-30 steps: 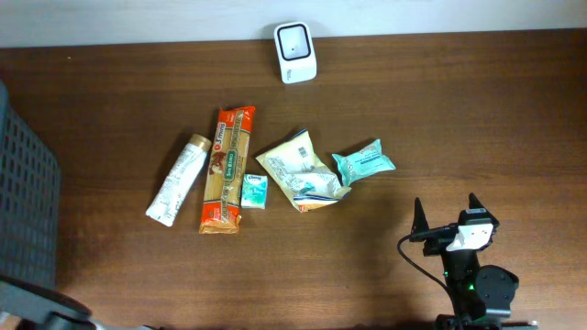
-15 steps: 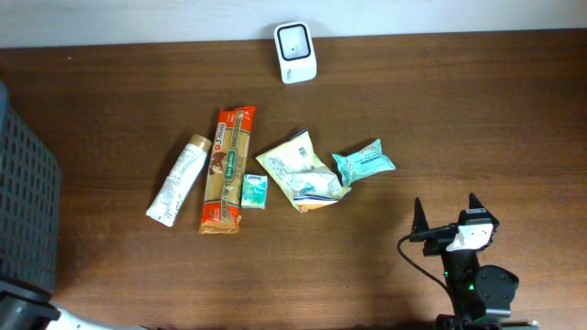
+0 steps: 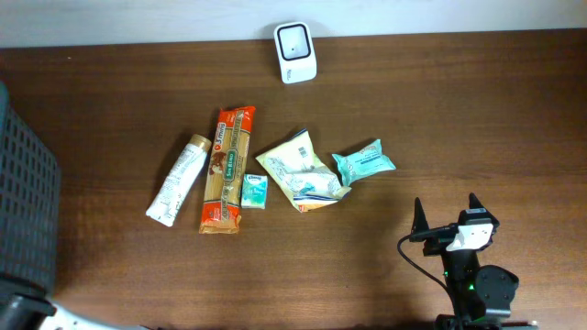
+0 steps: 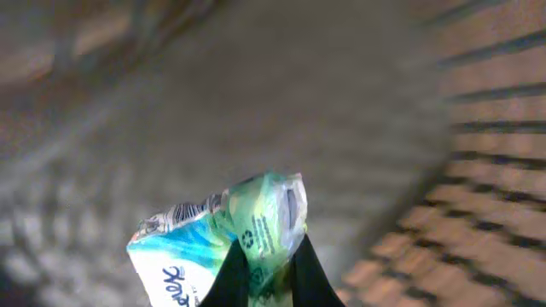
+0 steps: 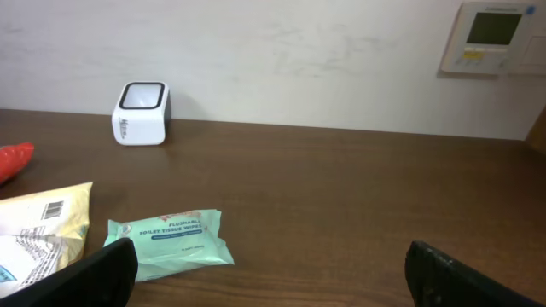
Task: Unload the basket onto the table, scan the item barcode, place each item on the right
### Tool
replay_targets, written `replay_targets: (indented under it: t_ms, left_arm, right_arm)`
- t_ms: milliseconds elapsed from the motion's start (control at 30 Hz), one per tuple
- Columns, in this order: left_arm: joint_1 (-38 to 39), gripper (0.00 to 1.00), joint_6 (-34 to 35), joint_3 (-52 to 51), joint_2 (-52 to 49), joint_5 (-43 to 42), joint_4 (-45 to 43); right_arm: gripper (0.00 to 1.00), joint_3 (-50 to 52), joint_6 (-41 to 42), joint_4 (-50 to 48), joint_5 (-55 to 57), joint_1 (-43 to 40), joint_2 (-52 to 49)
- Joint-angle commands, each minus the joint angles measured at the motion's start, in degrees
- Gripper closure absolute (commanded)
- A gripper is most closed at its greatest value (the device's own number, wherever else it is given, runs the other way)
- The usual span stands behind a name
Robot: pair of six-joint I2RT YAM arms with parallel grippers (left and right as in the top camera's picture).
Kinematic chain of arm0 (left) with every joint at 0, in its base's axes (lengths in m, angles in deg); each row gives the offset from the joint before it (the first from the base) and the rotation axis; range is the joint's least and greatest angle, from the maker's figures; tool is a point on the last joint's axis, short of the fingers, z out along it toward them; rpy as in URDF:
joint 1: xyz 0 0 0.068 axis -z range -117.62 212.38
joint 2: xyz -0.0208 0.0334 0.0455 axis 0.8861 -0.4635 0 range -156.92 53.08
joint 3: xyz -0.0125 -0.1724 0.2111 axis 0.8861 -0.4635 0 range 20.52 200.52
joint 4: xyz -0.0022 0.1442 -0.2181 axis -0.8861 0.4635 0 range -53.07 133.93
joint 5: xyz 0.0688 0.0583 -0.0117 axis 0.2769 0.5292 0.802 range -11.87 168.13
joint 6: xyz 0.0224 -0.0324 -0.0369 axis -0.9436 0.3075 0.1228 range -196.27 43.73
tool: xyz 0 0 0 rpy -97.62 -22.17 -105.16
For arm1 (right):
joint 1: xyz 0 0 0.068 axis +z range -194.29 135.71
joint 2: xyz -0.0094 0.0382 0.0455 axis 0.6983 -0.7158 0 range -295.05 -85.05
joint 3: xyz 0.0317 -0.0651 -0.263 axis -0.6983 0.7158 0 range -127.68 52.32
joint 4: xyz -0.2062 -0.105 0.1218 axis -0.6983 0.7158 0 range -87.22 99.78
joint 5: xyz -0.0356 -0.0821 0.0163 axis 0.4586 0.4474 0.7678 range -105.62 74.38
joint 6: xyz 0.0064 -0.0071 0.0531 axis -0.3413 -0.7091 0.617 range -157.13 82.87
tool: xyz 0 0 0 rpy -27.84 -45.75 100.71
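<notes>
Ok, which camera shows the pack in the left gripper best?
Left wrist: the green-and-blue soft pack fills the lower frame, pinched in the left gripper, with barcode stripes showing near its top edge. Overhead and right wrist don't show it at all.

Overhead view: even soft light, sharp all over, short faint shadows beside the items on the table (image 3: 413,101). Left wrist view: dim, heavy motion blur, background smeared into streaks; only the packet (image 4: 247,230) at bottom centre is half readable. Right wrist view: bright wall (image 5: 299,51), clear focus, fingers (image 5: 98,273) in the lower corners dark and soft.
</notes>
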Motion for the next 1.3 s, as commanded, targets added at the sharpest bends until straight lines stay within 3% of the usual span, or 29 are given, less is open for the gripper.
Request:
replay_targets:
  t_ms: [0,100,200,367,567,733,800,833,933,967,1100,1267]
  left_arm:
    - [9.0,1.0,0.3,11.4,10.2,-7.2,3.1]
    - [20.9,1.0,-1.1,12.1,15.1,-7.2,3.9]
    - [39.3,1.0,-3.0,9.9,14.4,-6.9,7.2]
    - [68.1,1.0,-3.2,0.3,6.3,-6.9,-3.5]
    - [89.6,1.0,-8.7,0.1,-4.5,-6.8,-7.1]
    - [102.6,0.93,-10.1,-0.2,-7.9,9.2,-7.1]
    - [105.1,0.89,-10.1,-0.2,-8.9,9.2,-7.9]
    - [106.2,0.8,-10.1,-0.2,-9.5,9.2,-8.0]
    - [107.0,0.14,-10.1,-0.2,-10.3,9.8,-7.7]
    - [106.6,0.04,-10.0,0.0,-10.2,9.8,-7.4]
    - [100.6,0.01,-9.7,10.9,-8.0,9.7,1.9]
    - [84.3,0.01,-8.5,29.2,-2.4,9.6,13.0]
  right_arm:
    - [0.01,0.4,0.2,0.2,0.5,-0.4,0.3]
    - [0.01,0.4,0.2,0.2,0.5,-0.4,0.3]
    - [0.01,0.4,0.2,0.2,0.5,-0.4,0.3]
    - [0.01,0.4,0.2,0.2,0.5,-0.4,0.3]
    - [0.02,0.4,0.2,0.2,0.5,-0.4,0.3]
    - [0.01,0.4,0.2,0.2,0.5,-0.4,0.3]
    - [0.01,0.4,0.2,0.2,0.5,-0.4,0.3]
    - [0.01,0.4,0.2,0.2,0.5,-0.4,0.3]
    - [0.01,0.4,0.2,0.2,0.5,-0.4,0.3]
    - [0.01,0.4,0.2,0.2,0.5,-0.4,0.3]
    - [0.01,0.4,0.2,0.2,0.5,-0.4,0.3]
    - [0.01,0.4,0.2,0.2,0.5,-0.4,0.3]
